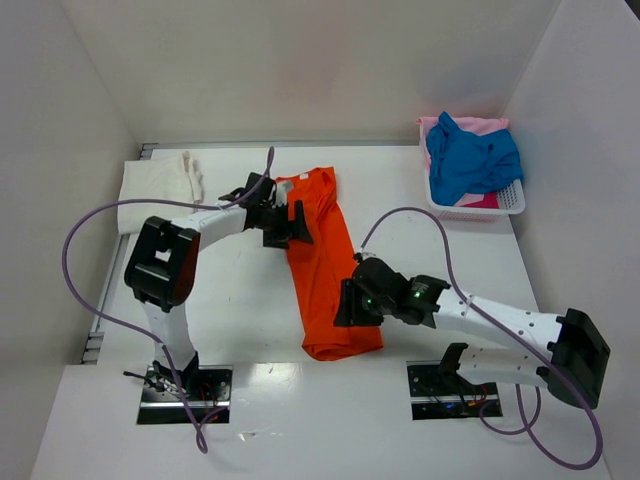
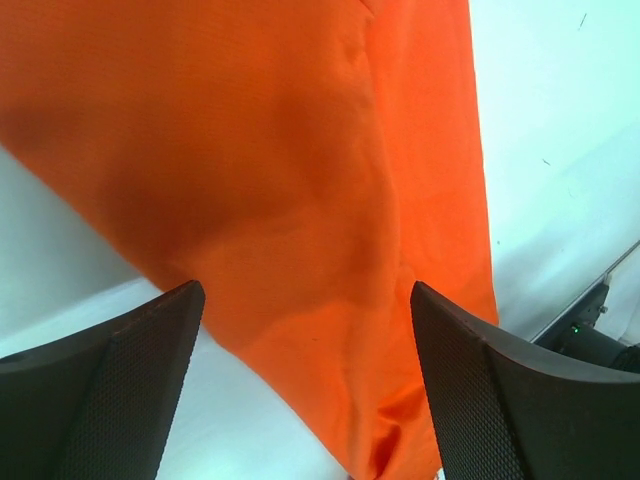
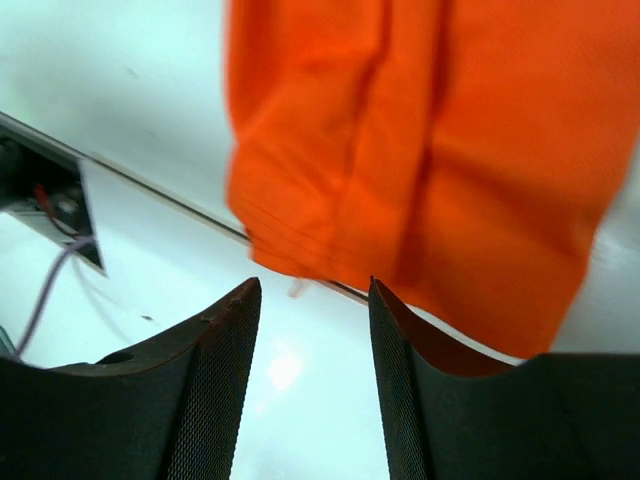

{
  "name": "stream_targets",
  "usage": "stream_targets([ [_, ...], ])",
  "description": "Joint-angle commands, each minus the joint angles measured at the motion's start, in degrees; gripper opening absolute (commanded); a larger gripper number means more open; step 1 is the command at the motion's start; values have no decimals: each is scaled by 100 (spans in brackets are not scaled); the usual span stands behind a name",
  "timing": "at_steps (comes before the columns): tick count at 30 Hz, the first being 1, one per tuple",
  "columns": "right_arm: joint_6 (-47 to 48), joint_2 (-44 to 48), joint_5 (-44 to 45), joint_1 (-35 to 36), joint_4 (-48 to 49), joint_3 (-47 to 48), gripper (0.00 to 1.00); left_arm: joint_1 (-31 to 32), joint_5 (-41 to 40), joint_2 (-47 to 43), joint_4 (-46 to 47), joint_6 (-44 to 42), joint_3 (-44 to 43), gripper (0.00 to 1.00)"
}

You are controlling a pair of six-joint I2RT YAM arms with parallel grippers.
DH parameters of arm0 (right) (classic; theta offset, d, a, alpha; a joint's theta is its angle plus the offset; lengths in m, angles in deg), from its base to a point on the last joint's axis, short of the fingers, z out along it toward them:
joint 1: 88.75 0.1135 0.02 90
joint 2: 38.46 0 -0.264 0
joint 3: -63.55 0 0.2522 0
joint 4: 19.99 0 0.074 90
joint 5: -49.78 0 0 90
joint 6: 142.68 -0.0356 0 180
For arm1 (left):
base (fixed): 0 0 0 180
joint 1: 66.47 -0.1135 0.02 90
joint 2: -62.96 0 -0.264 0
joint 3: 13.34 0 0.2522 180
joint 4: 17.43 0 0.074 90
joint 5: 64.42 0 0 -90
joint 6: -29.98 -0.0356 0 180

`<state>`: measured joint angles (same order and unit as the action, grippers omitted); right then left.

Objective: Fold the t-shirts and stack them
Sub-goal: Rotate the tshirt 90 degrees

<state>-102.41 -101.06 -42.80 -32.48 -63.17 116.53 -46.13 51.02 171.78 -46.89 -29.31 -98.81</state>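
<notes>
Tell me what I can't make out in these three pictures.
- Top view: the blue t-shirt covers most of the pink t-shirt in the basket; anything beneath is hidden.
- Top view: the left arm and right arm cover parts of the orange t-shirt.
- Wrist views: frame edges cut off the orange t-shirt; right wrist view is blurred.

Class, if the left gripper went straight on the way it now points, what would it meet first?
Probably the orange t-shirt, lying flat straight ahead of the left gripper; depth unclear.

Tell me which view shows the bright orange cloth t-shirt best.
Top external: the bright orange cloth t-shirt shows nearly whole, folded into a long strip. Both wrist views show only close, cropped patches of it.
</notes>
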Motion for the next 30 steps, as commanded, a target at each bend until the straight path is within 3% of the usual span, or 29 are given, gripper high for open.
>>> stream_targets([
  [1,207,-234,161,42,182,426,54,146,-310,-1,307,481,80,89],
  [6,323,-384,162,42,353,552,51,146,-974,-282,850,1260,769,86],
  [10,324,-480,13,42,586,499,46,146,-1041,-35,946,1447,675,61],
  [17,429,-718,-129,42,718,499,45,146,-1554,210,718,1640,499,34],
  [24,551,-1141,-234,51,1043,314,34,83,-1879,412,266,1587,229,28],
  [30,880,-1681,-287,95,1105,740,32,-148,-2192,473,-43,1587,-137,20],
])
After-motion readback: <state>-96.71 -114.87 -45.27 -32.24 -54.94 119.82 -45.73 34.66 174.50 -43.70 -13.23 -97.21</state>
